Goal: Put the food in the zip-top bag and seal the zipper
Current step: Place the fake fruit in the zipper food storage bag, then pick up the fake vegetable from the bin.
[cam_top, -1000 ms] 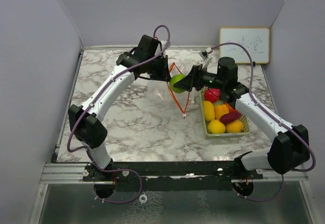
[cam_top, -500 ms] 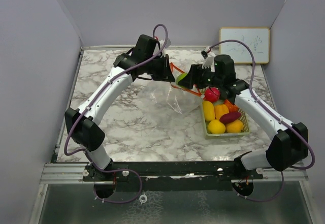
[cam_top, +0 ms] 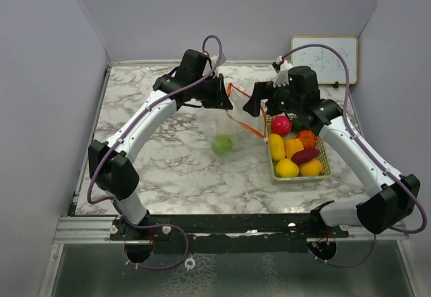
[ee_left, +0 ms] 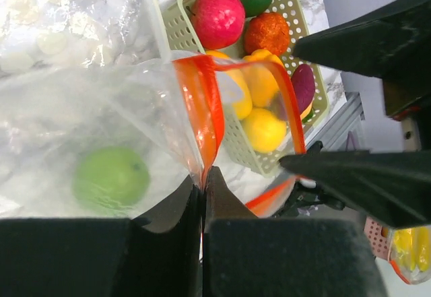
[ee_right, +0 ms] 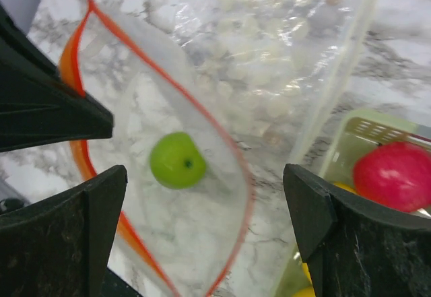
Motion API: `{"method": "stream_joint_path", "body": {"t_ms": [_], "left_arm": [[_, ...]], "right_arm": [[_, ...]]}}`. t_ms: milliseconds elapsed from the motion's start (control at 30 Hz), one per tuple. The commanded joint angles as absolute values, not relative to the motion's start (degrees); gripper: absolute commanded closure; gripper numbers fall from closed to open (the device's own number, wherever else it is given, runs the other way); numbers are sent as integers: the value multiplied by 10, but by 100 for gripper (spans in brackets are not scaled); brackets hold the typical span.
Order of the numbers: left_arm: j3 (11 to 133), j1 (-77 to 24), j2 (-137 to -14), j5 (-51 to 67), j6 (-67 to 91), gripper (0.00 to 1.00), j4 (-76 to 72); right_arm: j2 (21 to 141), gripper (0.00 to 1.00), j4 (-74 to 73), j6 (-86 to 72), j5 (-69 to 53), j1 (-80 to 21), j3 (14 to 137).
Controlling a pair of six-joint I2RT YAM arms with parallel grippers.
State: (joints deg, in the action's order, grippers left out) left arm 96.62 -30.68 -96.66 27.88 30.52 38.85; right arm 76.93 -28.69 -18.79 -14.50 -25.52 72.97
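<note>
Pinched shut on the orange zipper strip (ee_left: pixel 202 108) of the clear bag (ee_left: pixel 81 102) at the left gripper (ee_left: pixel 203 179), jaws pressed together with plastic between them. Nothing held at the right gripper (ee_right: pixel 205 196), jaws spread wide just above the bag's mouth.

Held up at that one pinch, with the mouth pulled into a long loop. Long axis of the loop from the left gripper toward the basket (cam_top: pixel 301 178), opening up toward the right wrist camera.

Down inside the bag, on the marble table (cam_top: pixel 155 155): one round green fruit (cam_top: pixel 221 144), dimple toward the right wrist camera. Lying in the basket: the other food, with a purple piece (cam_top: pixel 305 155) slanted across the yellow ones (cam_top: pixel 287 168).

Closest from the left wrist, the pinch itself. Only from the right wrist, a look straight through the loop onto the fruit. Only from above, both arms and the whole basket.
</note>
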Motion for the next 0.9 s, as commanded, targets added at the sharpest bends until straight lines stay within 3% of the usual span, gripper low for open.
{"method": "stream_joint_path", "body": {"t_ms": [0, 167, 433, 733, 867], "left_arm": [[965, -301, -969, 285, 295, 100, 365], [965, -300, -965, 294, 297, 100, 355], [973, -299, -983, 303, 287, 100, 370], [968, -298, -991, 310, 273, 100, 371], [947, -297, -996, 314, 269, 100, 358]], "right_arm": [[759, 1, -433, -204, 51, -256, 781], [782, 1, -533, -268, 159, -241, 772], [768, 1, -591, -292, 128, -167, 722], [774, 1, -759, -364, 157, -162, 788], [752, 1, -673, -304, 44, -162, 829]]}}
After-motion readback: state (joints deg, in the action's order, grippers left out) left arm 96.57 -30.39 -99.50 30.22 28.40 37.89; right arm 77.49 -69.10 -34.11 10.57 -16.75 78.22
